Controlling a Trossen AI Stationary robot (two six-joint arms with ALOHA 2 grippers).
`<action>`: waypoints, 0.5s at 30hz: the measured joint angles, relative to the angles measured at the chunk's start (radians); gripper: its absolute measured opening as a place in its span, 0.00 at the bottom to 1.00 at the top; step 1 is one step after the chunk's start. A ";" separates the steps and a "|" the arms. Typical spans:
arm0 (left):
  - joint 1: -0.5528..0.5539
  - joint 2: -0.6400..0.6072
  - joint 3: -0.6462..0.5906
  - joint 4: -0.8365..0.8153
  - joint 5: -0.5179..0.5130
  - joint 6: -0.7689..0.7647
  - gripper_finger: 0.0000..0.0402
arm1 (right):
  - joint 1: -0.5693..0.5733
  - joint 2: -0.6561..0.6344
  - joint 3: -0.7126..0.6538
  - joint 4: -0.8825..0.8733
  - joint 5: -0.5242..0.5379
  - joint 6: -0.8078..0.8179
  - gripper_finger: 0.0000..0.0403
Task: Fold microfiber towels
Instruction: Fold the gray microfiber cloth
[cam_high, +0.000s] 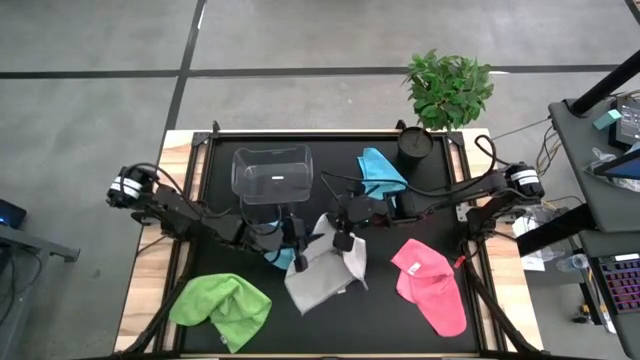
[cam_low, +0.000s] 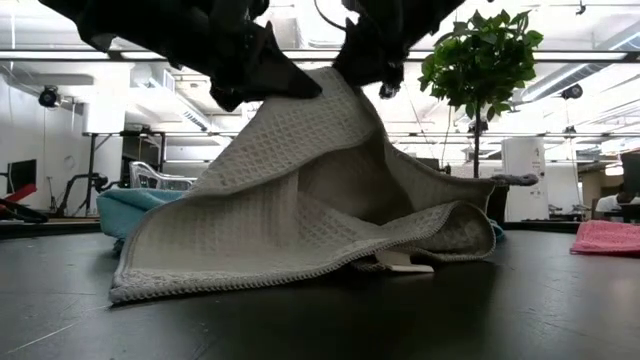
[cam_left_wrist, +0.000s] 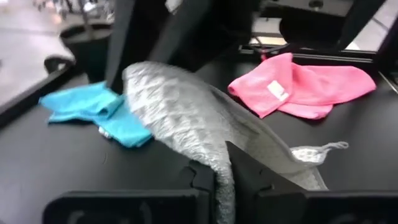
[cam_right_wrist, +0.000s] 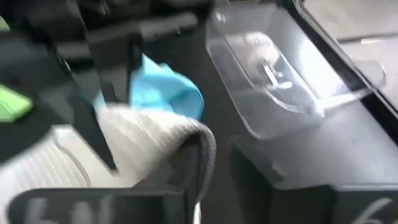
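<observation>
Waffle-weave cloth, pale grey-white towel (cam_low: 300, 210), tented up off the dark mat at table centre, edges stitched, one corner draped flat. Left gripper (cam_high: 297, 240) pinches its raised fold tight, fingers (cam_left_wrist: 205, 177) closed on the fabric. Right gripper (cam_high: 345, 228) sits at the towel's other peak, fingers (cam_right_wrist: 193, 165) narrowly parted around the weave; grip or mere touch can't be told. Fluffy light blue towel (cam_right_wrist: 168, 90) lies just behind.
</observation>
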 joint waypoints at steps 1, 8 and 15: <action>0.003 -0.003 0.000 -0.013 0.000 -0.026 0.01 | -0.003 -0.005 0.001 -0.033 0.000 0.006 0.25; 0.035 -0.021 -0.009 -0.098 -0.026 -0.161 0.00 | 0.010 -0.089 -0.011 -0.298 0.002 0.133 0.46; 0.069 -0.022 -0.019 -0.134 -0.043 -0.206 0.00 | 0.111 -0.122 -0.131 -0.300 -0.040 0.297 0.55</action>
